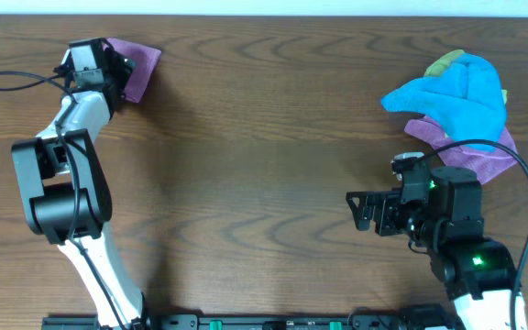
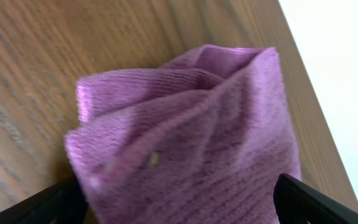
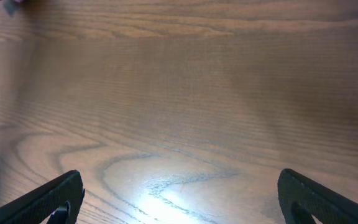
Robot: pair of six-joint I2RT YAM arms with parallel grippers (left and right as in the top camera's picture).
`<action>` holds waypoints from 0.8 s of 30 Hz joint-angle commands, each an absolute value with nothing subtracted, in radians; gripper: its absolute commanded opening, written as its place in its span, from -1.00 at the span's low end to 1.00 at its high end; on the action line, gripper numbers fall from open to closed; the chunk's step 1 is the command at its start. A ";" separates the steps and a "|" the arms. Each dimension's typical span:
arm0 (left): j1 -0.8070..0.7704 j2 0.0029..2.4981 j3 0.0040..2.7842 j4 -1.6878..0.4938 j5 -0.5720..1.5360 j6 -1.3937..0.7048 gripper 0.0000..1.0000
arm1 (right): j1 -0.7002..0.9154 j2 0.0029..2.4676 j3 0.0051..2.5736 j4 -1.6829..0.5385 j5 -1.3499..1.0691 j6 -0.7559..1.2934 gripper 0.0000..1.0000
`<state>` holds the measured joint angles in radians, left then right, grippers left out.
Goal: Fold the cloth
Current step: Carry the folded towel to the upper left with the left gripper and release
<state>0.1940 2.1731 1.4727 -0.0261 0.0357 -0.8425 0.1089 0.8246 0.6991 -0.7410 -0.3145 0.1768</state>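
Note:
A small folded purple cloth (image 1: 141, 64) lies at the table's far left corner. It fills the left wrist view (image 2: 185, 137), bunched in soft folds. My left gripper (image 1: 120, 70) is right at this cloth with its fingers (image 2: 176, 208) spread wide on either side of it, open. My right gripper (image 1: 360, 209) is open and empty over bare wood at the front right, and in the right wrist view (image 3: 179, 199) only table shows between its fingers.
A pile of cloths sits at the back right: a blue one (image 1: 461, 96) on top, a purple one (image 1: 479, 158) beneath, a green edge (image 1: 445, 62) behind. A black cable (image 1: 16, 81) loops at the far left. The table's far edge (image 2: 319, 118) runs just behind the folded cloth.

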 commanded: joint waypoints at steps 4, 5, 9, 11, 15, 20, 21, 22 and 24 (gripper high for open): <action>0.221 2.104 1.492 -0.062 0.076 -0.772 0.90 | 0.102 0.823 0.696 -0.741 -0.314 0.190 0.99; 0.223 2.091 1.492 -0.076 0.075 -0.756 0.91 | 0.102 0.823 0.696 -0.741 -0.314 0.190 0.98; 0.224 2.033 1.492 -0.126 0.075 -0.680 0.90 | 0.102 0.823 0.696 -0.741 -0.314 0.190 0.98; 0.224 1.995 1.492 -0.178 0.076 -0.671 0.90 | 0.102 0.823 0.696 -0.741 -0.314 0.190 0.99; 0.224 1.921 1.492 -0.300 0.086 -0.649 0.90 | 0.102 0.823 0.696 -0.741 -0.314 0.190 0.99; 0.224 1.861 1.492 -0.384 0.134 -0.646 0.91 | 0.102 0.823 0.696 -0.741 -0.314 0.190 0.99; 0.224 1.851 1.492 -0.389 0.150 -0.646 0.90 | 0.102 0.823 0.696 -0.741 -0.314 0.190 0.99; 0.224 1.843 1.492 -0.390 0.162 -0.646 0.90 | 0.102 0.823 0.696 -0.741 -0.314 0.190 0.99; 0.224 1.828 1.492 -0.390 0.206 -0.646 0.90 | 0.102 0.823 0.696 -0.741 -0.314 0.190 0.99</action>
<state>0.2207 1.8626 1.4746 -0.3855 0.1448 -0.6716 0.1085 0.8246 0.6991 -0.7410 -0.3145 0.1768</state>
